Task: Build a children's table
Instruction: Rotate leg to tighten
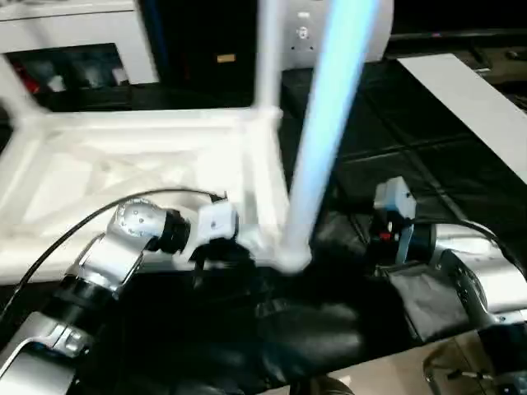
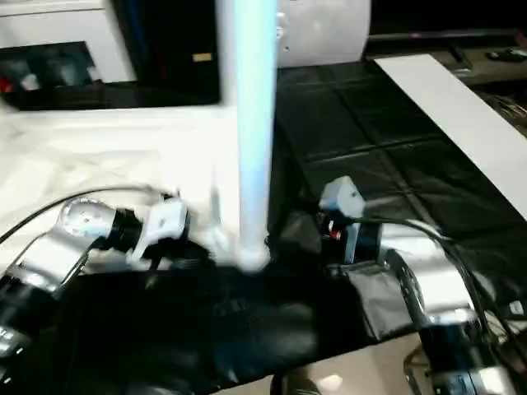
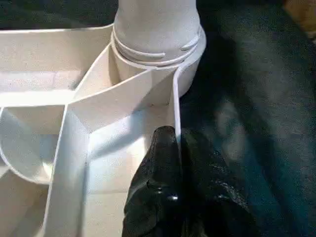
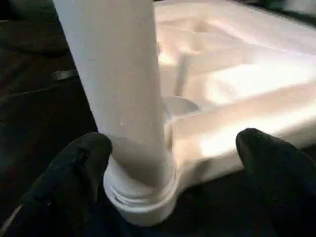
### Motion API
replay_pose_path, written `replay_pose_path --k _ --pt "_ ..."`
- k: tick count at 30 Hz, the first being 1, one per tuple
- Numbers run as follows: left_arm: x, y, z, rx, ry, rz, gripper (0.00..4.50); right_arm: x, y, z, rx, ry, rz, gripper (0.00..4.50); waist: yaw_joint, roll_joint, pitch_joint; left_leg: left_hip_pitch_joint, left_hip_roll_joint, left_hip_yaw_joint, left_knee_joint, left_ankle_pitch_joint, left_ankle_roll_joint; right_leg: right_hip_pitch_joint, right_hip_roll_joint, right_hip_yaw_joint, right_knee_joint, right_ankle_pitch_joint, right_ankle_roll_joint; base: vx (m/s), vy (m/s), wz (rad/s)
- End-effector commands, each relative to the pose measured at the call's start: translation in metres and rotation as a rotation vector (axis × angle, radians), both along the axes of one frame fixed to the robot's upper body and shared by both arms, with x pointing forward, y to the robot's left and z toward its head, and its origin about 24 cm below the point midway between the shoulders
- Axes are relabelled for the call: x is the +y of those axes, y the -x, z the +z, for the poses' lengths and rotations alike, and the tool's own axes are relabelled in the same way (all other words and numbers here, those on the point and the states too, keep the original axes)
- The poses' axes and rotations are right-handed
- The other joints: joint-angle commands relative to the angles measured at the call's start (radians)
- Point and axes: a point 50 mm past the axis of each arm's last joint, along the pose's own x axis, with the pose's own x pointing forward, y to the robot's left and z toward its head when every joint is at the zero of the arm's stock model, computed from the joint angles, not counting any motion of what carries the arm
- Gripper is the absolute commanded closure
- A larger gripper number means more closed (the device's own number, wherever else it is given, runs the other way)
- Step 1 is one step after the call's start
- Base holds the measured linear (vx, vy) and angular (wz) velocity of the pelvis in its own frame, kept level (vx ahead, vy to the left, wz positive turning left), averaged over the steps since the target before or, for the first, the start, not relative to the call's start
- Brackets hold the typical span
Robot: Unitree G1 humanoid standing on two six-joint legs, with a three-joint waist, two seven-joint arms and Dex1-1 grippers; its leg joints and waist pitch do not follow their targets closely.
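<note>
The children's table top [image 1: 123, 164] lies upside down on a black cloth, ribs and raised rim facing up. One white leg [image 1: 317, 148] stands upright in the near right corner socket [image 3: 158, 54]. A second leg [image 1: 268, 58] rises from the far right corner. My left gripper [image 3: 175, 136] is shut on the thin rim wall just beside the near socket. My right gripper [image 4: 175, 145] is open, one black finger [image 4: 84, 163] on each side of the near leg's base, not touching it.
The black cloth [image 1: 247, 329] covers the work surface under the table top. A long white board [image 1: 469, 99] lies at the right. White shelving [image 1: 74, 41] stands at the back left, and a white unit [image 2: 321, 29] behind the legs.
</note>
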Motion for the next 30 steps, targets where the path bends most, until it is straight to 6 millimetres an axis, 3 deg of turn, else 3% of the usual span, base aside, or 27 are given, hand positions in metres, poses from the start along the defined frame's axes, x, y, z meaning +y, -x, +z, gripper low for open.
replay_pose_path --k 1,6,27,30 --pt "-0.01 0.012 -0.008 0.041 -0.047 -0.142 4.5 0.001 0.001 0.0 0.018 0.009 0.076 0.39 -0.007 -0.007 -0.069 0.016 0.067 -0.021 -0.055 -0.115 0.101 0.047 -0.088 0.052 -0.057 -0.132 -0.257 0.0 0.0 0.0" --pt "-0.01 0.01 -0.005 0.034 -0.051 -0.158 4.5 0.005 0.0 -0.005 0.052 0.029 0.161 0.77 -0.005 -0.007 -0.069 0.018 0.067 -0.023 -0.055 -0.136 0.076 0.045 -0.091 0.054 -0.062 -0.201 -0.238 0.0 0.0 0.0" --pt "-0.011 0.009 -0.004 0.028 -0.055 -0.172 4.5 0.031 -0.006 -0.014 0.083 0.023 0.293 2.4 -0.007 -0.009 -0.061 0.015 0.066 -0.025 -0.058 -0.146 0.074 0.041 -0.09 0.054 -0.063 -0.228 -0.231 0.0 0.0 0.0" --pt "-0.011 0.008 -0.005 0.031 -0.052 -0.157 4.5 0.032 -0.004 -0.015 0.105 0.012 0.304 2.47 -0.008 -0.008 -0.06 0.016 0.067 -0.026 -0.059 -0.153 0.07 0.04 -0.091 0.054 -0.065 -0.244 -0.227 0.0 0.0 0.0"
